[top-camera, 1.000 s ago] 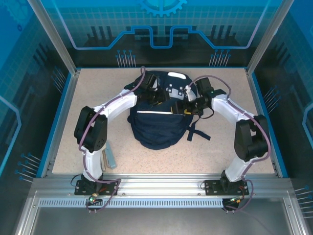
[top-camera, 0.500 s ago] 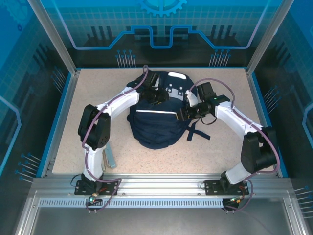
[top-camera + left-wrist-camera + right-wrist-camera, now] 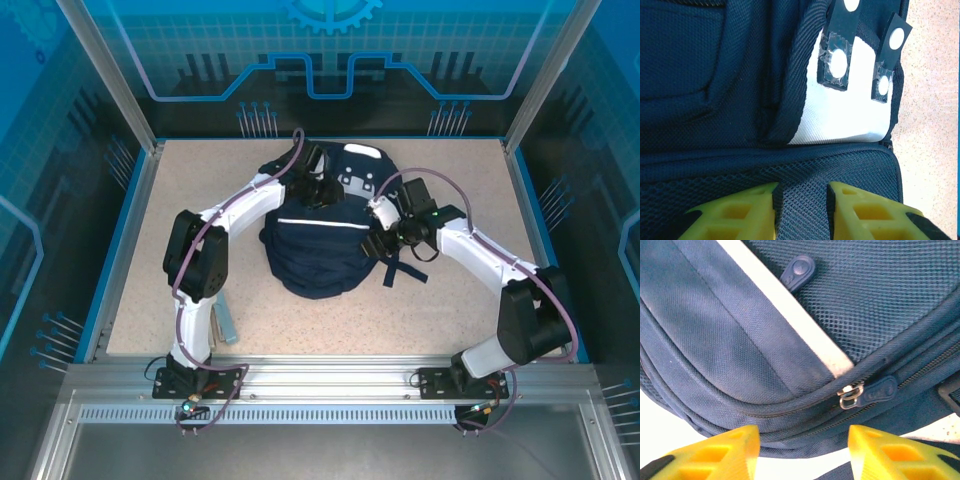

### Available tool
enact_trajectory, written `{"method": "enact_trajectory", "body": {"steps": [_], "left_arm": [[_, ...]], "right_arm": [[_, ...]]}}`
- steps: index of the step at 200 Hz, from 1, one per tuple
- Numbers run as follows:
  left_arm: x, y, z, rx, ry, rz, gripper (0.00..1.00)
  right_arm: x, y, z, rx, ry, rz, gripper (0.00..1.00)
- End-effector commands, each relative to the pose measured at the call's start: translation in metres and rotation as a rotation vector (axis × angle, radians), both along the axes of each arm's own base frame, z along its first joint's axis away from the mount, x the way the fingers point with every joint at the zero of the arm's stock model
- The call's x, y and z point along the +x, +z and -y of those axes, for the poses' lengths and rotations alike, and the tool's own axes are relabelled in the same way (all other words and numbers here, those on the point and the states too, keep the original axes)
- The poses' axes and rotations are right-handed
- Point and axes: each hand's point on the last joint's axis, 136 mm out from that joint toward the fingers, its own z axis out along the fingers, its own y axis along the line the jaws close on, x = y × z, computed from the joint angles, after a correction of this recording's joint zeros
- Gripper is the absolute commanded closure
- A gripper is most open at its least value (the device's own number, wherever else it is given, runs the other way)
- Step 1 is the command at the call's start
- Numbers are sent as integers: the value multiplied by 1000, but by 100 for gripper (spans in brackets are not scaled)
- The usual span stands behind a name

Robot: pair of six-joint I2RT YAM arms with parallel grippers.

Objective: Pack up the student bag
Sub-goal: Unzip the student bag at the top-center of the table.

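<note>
The student bag (image 3: 318,255), dark navy with a thin white stripe, lies in the middle of the table. My left gripper (image 3: 318,190) is at its top end, beside the white patch (image 3: 845,115). It (image 3: 802,187) is partly open over the bag's navy mesh (image 3: 840,165), which fills the narrow gap between the yellow fingers. My right gripper (image 3: 385,236) presses on the bag's right side. Its jaws (image 3: 804,430) stand half closed around the bulging zipped edge, with the zipper pull (image 3: 875,390) just ahead of the right finger.
A dark strap (image 3: 405,272) trails from the bag onto the table at the right. A slim blue-grey object (image 3: 228,318) lies near the table's front edge by the left arm. Blue walls and metal posts close in the table.
My right gripper moved slightly toward the front and right along the bag's side, and its jaws narrowed from wide open. The bag kept about the same shape. My left gripper shifted slightly toward the bag's top.
</note>
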Motion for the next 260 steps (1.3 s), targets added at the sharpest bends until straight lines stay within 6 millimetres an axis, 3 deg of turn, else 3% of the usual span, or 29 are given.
{"method": "enact_trajectory", "body": {"steps": [1, 34, 78, 131, 172, 195, 210, 233, 260], "left_arm": [[-2, -49, -27, 114, 31, -95, 66], [-4, -48, -26, 104, 16, -100, 66], [-6, -48, -25, 103, 5, -105, 66], [-5, -48, -29, 102, 5, -107, 66], [-3, -47, -29, 96, -5, -108, 66], [-3, -47, -26, 84, -16, -111, 66], [-3, -49, -25, 79, -17, -118, 67], [-3, -52, -24, 70, -7, -132, 67], [-4, -60, -26, 70, 37, -177, 68]], "right_arm": [[15, -2, 7, -101, 24, 88, 55], [34, -8, 14, -178, 12, 118, 58], [47, -5, -3, -144, 81, 146, 56], [51, 6, -23, -113, 189, 193, 60], [61, 11, -28, -123, 194, 246, 48], [59, 6, -34, -112, 220, 223, 47], [55, 3, -39, -99, 246, 195, 57], [44, -3, -47, -83, 278, 145, 83], [31, -5, -46, -105, 271, 107, 99]]}}
